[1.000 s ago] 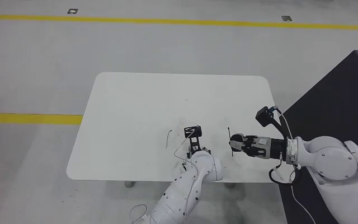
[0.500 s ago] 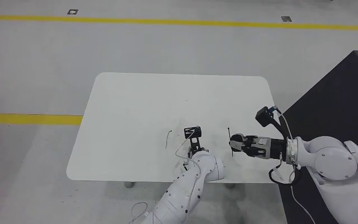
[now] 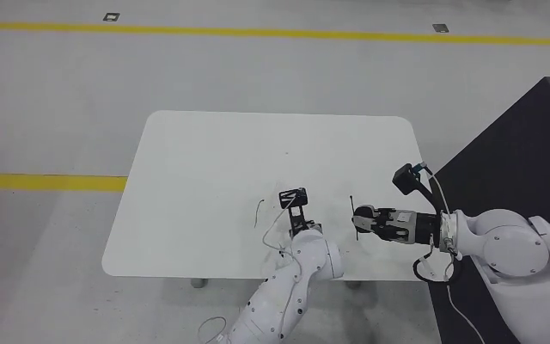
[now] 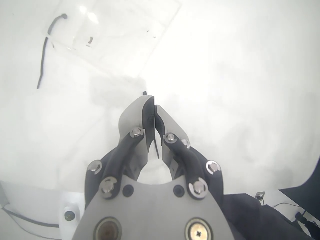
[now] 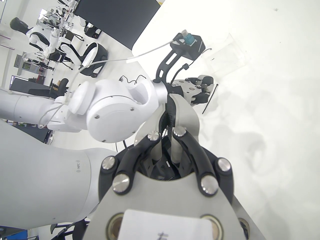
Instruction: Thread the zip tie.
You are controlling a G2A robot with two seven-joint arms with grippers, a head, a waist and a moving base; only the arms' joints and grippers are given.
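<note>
- Left gripper: fingers pressed together on the zip tie, pinched close to its head; the head stands just past the fingertips and the tail runs back between the fingers.
- Right gripper: fingers pressed together; in the top view a second zip tie stands crosswise at its tips, apparently pinched there; gripper and tie sit where they were a second ago.
- Change: over the last second the left gripper closes and rises slightly; nothing else moves.
- Loose zip tie: flat on the table, its head end resting on a corner of the transparent sheet; untouched.
- Meaning for the task: the two held ties are apart, and the level gap stays about the same; no tail meets a head, so threading is judged not yet begun; the rise reads as repositioning, not as an approach.
</note>
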